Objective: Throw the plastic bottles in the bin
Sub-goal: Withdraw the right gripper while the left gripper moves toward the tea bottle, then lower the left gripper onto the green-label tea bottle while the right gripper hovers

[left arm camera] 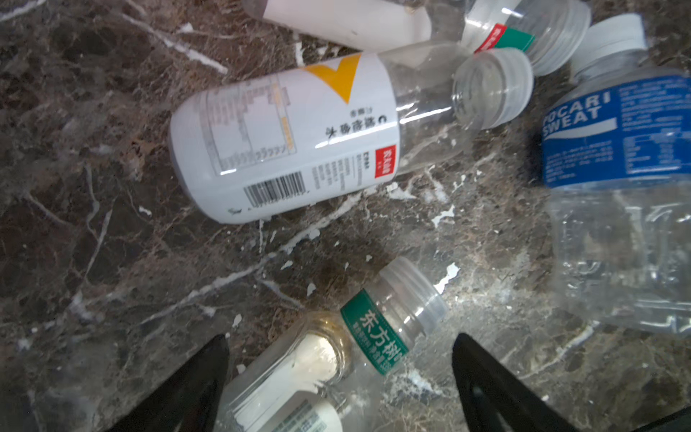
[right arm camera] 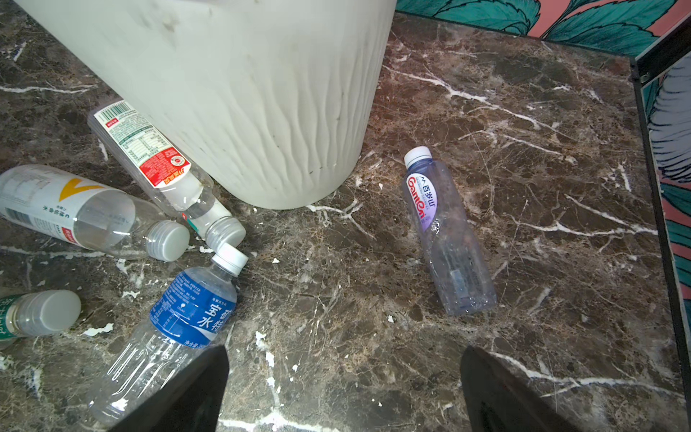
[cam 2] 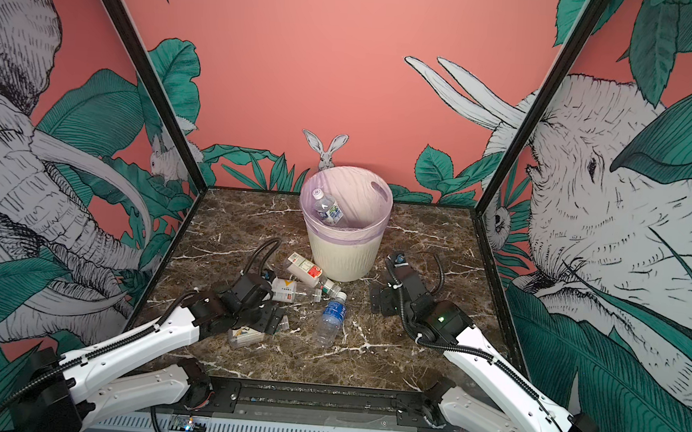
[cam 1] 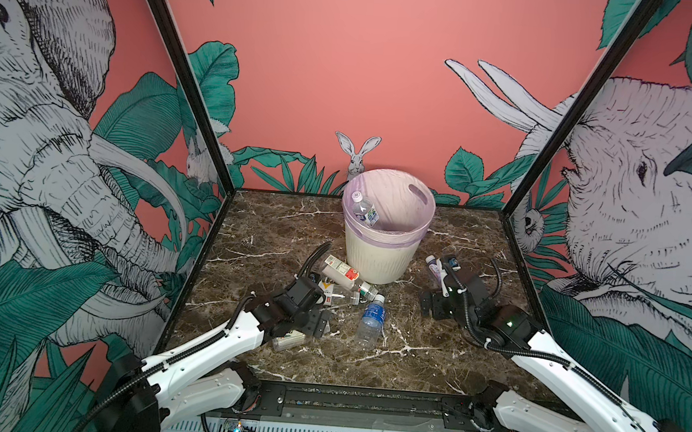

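**Left end effector over the green-label bottle, grasp not yet made**

My left end effector (left arm camera: 340,336) is open. Its two black fingers (left arm camera: 205,377) stand wide on each side of a small clear plastic bottle with a green label (left arm camera: 329,355). This bottle lies on the dark brown marbled table (cam 1: 429,369), at the near left of the pile. As far as I can see, the fingers do not touch it. I judge the step in hand to be the approach to this bottle, before the grasp.

My right end effector (right arm camera: 344,349) is also open and holds nothing, with bare table under it. A clear bottle with a blue label (right arm camera: 187,314) lies to its left. A clear bottle with a purple-white label (right arm camera: 445,232) lies farther on, to the right of the bin.

The round cream-white ribbed bin (cam 1: 383,253), lined with a lilac bag, stands at the far middle of the table. One clear bottle with a white cap (cam 1: 364,210) is already inside. Just beside its near left foot lie a flat bottle with a red-white label (right arm camera: 149,157) and a bottle with a white label and a yellow mark (left arm camera: 284,142).

For the next move, I think the left end effector must go down, close across the body of the green-label bottle and lift it clear of its neighbours. Then it must carry the bottle far, above the rim, and open there. The bottle is light and round, so it may roll if one finger arrives first.
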